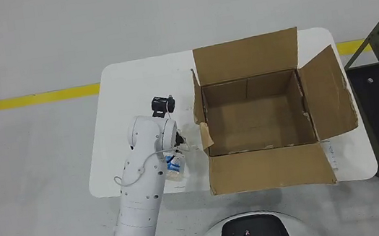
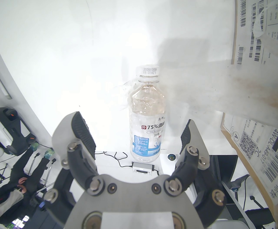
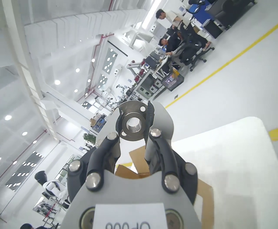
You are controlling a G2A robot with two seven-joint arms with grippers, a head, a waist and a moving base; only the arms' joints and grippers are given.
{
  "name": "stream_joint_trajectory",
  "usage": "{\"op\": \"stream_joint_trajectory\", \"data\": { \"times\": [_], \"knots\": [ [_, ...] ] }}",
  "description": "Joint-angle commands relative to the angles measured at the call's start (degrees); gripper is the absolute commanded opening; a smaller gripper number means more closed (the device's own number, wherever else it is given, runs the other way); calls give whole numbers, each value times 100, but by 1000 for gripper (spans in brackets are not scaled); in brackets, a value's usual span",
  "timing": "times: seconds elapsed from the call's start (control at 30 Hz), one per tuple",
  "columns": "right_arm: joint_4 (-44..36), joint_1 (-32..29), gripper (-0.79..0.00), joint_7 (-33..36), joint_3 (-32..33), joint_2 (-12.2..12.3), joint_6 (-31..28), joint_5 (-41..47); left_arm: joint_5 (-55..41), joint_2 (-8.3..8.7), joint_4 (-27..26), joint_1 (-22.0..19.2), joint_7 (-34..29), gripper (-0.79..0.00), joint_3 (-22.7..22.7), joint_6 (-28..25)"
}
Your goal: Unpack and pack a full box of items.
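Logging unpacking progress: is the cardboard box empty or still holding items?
Empty: in the top view the cardboard box stands with its flaps spread open, and only its bare floor shows inside.

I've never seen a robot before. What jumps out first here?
The big open brown cardboard box on the white table, apparently empty. Beside it, a clear plastic white-capped bottle sits between the open fingers of the left claw; the right claw grips a round metal flange.
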Motion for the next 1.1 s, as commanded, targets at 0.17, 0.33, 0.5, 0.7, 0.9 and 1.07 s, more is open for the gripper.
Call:
{"op": "stream_joint_trajectory", "data": {
  "times": [0.17,0.33,0.5,0.7,0.9,1.07],
  "knots": [
    [45,-858,-785,706,223,129,-506,-1380,0,0,0,0,0,0,0,0],
    [84,-1453,-785,914,5,189,-1094,-2643,0,0,0,0,0,0,0,0],
    [183,-1851,-785,786,-382,253,-1861,-4189,0,0,0,0,0,0,0,0],
    [357,-2033,-785,535,-810,316,-2310,-5457,0,0,0,0,0,0,0,0],
    [627,-1915,-785,565,-1087,398,-2531,-6232,0,0,0,0,0,0,0,0],
    [900,-1763,-785,663,-1254,468,-2683,-6647,0,0,0,0,0,0,0,0]
  ]
}}
